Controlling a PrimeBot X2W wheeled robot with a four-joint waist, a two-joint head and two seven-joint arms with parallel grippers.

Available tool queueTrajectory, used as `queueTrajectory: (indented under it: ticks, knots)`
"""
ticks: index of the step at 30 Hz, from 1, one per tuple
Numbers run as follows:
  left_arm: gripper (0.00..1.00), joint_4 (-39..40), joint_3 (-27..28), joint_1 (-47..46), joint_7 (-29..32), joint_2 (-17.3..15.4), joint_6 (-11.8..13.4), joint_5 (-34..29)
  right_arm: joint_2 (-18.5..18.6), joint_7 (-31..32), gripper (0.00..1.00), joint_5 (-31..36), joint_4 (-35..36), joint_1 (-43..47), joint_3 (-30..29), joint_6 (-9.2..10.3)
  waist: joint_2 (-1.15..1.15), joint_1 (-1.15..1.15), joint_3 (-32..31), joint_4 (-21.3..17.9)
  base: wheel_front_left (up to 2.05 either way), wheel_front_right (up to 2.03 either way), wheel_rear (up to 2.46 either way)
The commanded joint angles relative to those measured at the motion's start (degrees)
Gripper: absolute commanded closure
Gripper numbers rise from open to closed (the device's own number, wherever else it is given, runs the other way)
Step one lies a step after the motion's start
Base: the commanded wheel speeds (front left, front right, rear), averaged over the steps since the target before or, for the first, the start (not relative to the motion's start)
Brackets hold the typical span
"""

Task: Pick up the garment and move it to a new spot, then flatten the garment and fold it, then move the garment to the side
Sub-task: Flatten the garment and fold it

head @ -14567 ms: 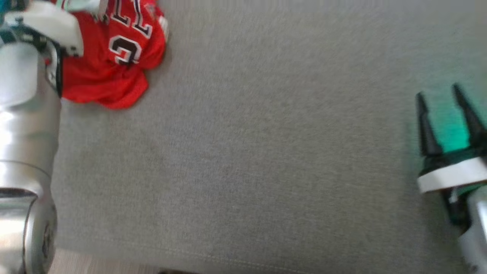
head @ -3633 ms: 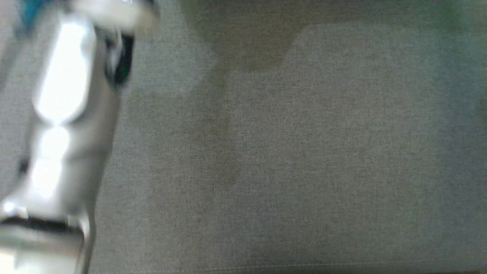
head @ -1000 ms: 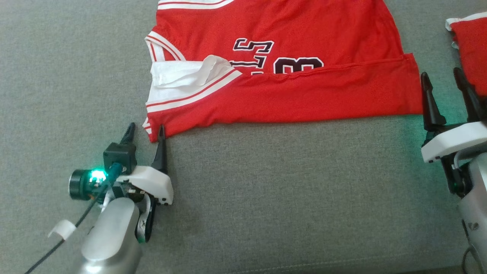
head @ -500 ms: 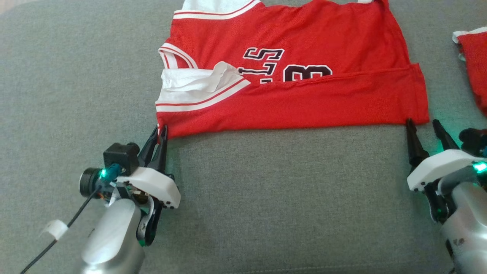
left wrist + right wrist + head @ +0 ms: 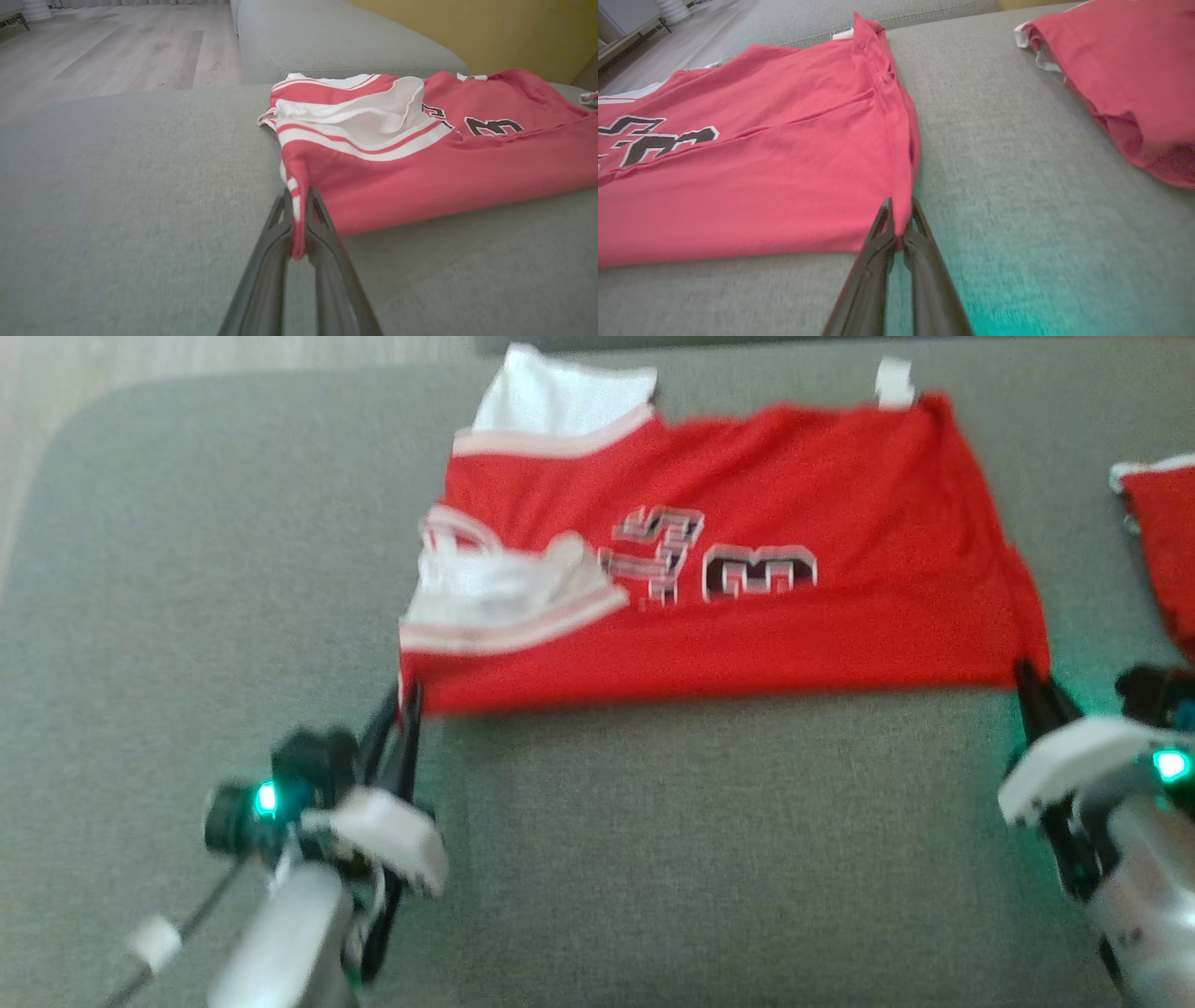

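The left gripper [image 5: 297, 205] was pinched shut on the near left corner of the garment [image 5: 747, 644]. Its two dark fingers were pressed together, with a strip of red-and-white edge running down between them. The right gripper [image 5: 900, 212] was closed the same way on the near right corner, at the foot of the side seam. The cloth there rose into a slight peak (the left corner was drawn up too, so both holds looked like true grips and not mere contact).

Outward from those corners, the garment lay spread across the middle of the grey cushion [image 5: 653, 859], number side up. A band along its near edge appeared to be doubled over the lower part of the digits. From that I judged the pick-up, the shift to a new spot and most of the flattening done, with one fold in place. The white armhole lining [image 5: 373, 116] near the left gripper was rumpled and turned outward, so the flattening was not perfect. What remained, as I read it, was to lay these two corners flat and let them go, before any further fold. A second red item [image 5: 1125, 70] lay on the cushion apart to the right, and wooden floor [image 5: 117, 46] showed beyond the cushion's edge.
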State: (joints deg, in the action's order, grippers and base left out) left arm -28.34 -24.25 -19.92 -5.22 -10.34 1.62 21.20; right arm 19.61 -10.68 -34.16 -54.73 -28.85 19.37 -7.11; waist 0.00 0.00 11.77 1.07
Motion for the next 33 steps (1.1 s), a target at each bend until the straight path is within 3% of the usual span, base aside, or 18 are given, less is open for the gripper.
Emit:
queueTrajectory:
  ticks: [1, 14, 21, 22, 23, 24, 25, 26, 33]
  knots:
    - [1.0, 1.79, 1.5, 1.97, -0.89, -1.71, 0.67, -0.01, 1.86, -1.02, 1.0, -0.86, 0.7, 2.38, 1.32, -0.37, 0.0, 0.0, -2.78, 0.89, 0.0, 0.0, 0.0]
    - [1.0, 8.89, -0.39, 17.01, -2.07, -1.97, 3.2, 1.15, 8.47, -2.43, 1.0, -5.26, 7.14, 16.86, 3.78, -0.37, 0.0, 0.0, -8.56, 3.08, 0.0, 0.0, 0.0]
    - [1.0, 11.16, -1.53, 20.93, -0.08, -2.36, 3.04, 2.29, 8.03, -2.64, 1.0, -6.83, 12.13, 23.46, 2.73, -0.37, 0.0, 0.0, -9.02, 2.98, 0.0, 0.0, 0.0]
    - [1.0, 11.2, -1.63, 20.93, 0.04, -2.43, 3.02, 2.3, 7.77, -2.68, 0.86, -7.21, 12.9, 24.11, 2.5, -0.37, 0.0, 0.0, -8.97, 2.94, 0.0, 0.0, 0.0]
    - [0.91, 11.21, -1.77, 20.83, 0.22, -2.44, 2.95, 2.32, 7.63, -2.71, 0.44, -7.48, 13.5, 24.67, 2.17, -0.37, 0.0, 0.0, -8.86, 2.9, 0.0, 0.0, 0.0]
    - [0.71, 11.27, -1.82, 20.65, 0.42, -2.33, 2.94, 2.46, 7.64, -2.83, 0.0, -7.44, 14.11, 25.06, 1.76, -0.37, 0.0, 0.0, -8.73, 2.83, 0.0, 0.0, 0.0]
    - [0.27, 11.38, -1.81, 20.43, 0.59, -2.19, 2.98, 2.61, 7.6, -3.04, 0.0, -7.45, 14.78, 25.42, 1.15, -0.37, 0.0, 0.0, -8.58, 2.74, 0.0, 0.0, 0.0]
    - [0.0, 11.62, -1.66, 20.13, 0.44, -2.04, 3.19, 2.69, 7.5, -3.25, 0.0, -7.49, 15.58, 25.78, 0.53, -0.37, 0.0, 0.0, -8.39, 2.63, 0.0, 0.0, 0.0]
    - [0.0, 16.29, -0.1, 15.42, -0.97, -4.12, 5.16, 0.29, 9.09, -4.06, 0.0, -5.2, 22.45, 27.91, -3.37, -0.37, 0.0, 0.0, -5.76, 1.24, 0.0, 0.0, 0.0]
